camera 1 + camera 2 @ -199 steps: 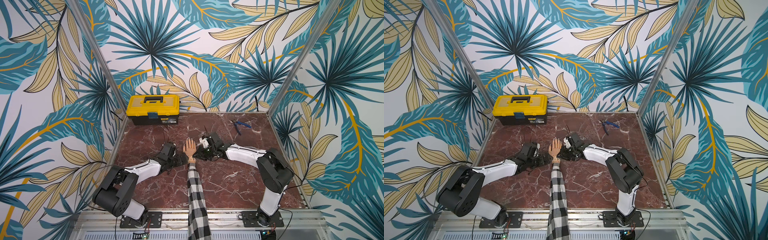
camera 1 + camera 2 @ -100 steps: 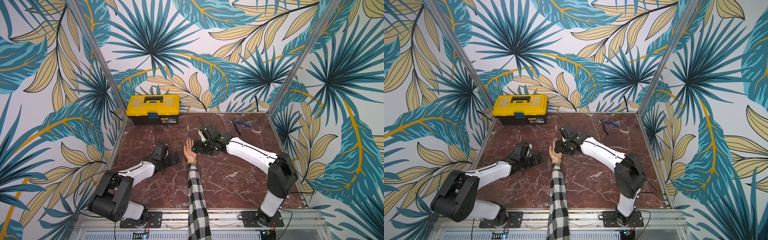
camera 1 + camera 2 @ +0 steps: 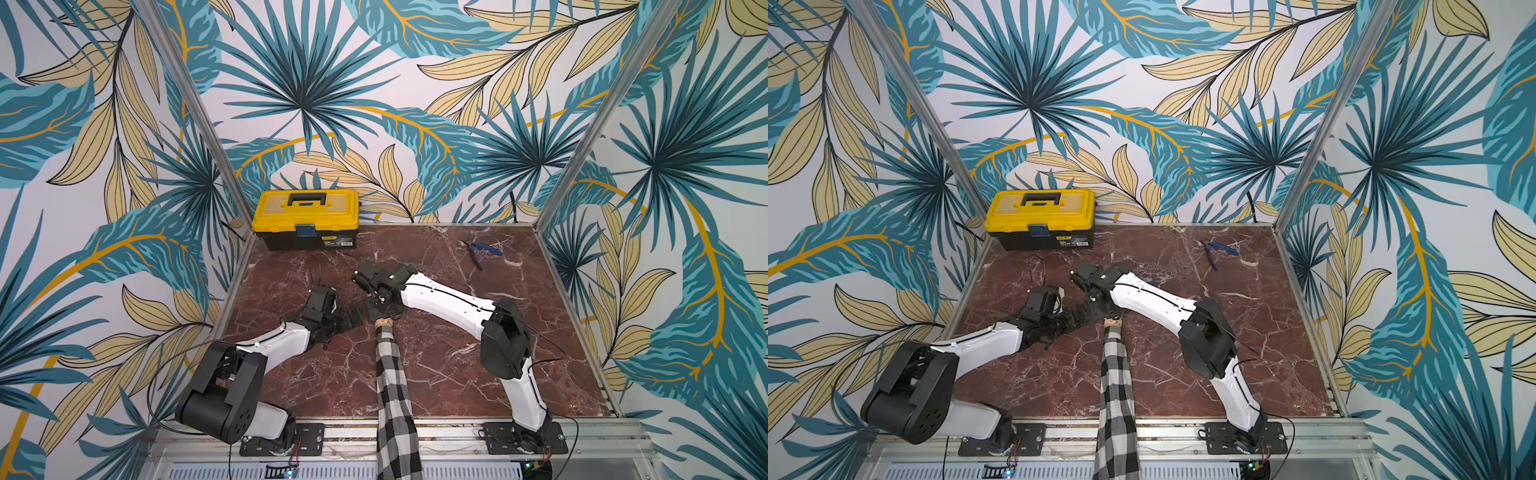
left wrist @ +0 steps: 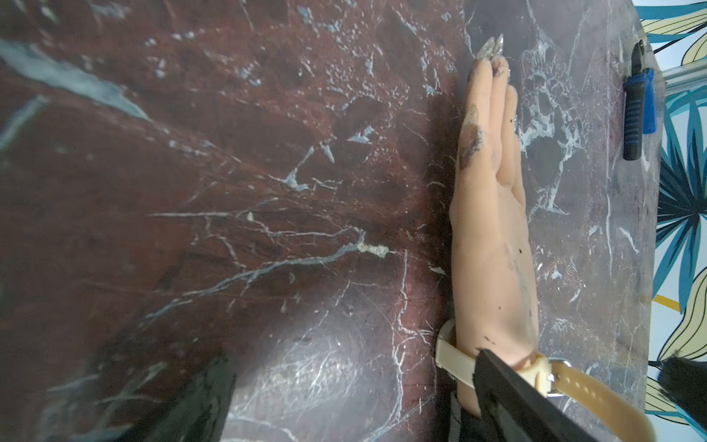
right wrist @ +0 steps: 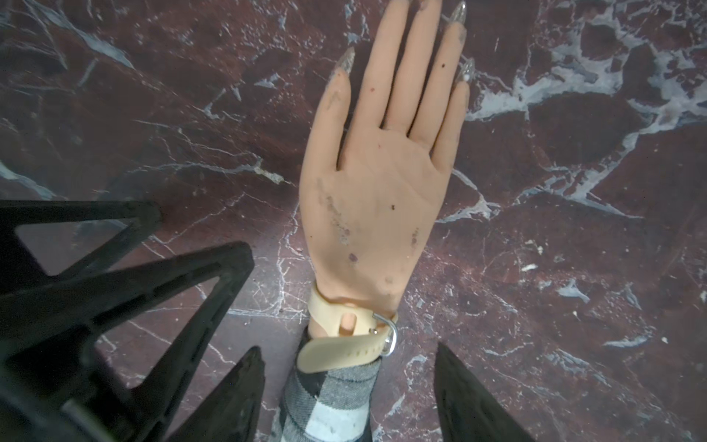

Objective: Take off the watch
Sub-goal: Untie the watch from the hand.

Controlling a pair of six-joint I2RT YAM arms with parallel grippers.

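Two end effectors flank the wrist, both spread and holding nothing. The watch (image 5: 344, 354) sits round the wrist of the hand (image 5: 378, 199), which lies palm up on the worktop (image 5: 574, 268) just past the checked sleeve (image 5: 329, 405). Its case is out of sight, probably under the wrist. In both top views the right arm covers the spot.

The right end effector (image 5: 346, 348) hangs over the wrist, its jaws well apart on either side of the sleeve and touching neither. The left end effector (image 4: 354, 356) is wide open too. Its fingers (image 4: 509, 394) stop short of the wrist, to the left of it, clear of the strap.

The watch looks light, and the strap (image 4: 597, 398) soft and rubbery. It should bend freely and stretch a little, yet drag against the skin-like hand rather than slide. Its free end trails loose past the buckle (image 5: 388, 336). That loose end is the best place to pinch, close to the buckle, so a pull back can lift the pin. Whether the pin is seated is too small to tell. The metal buckle is hard, small and likely slippery, a poor hold.
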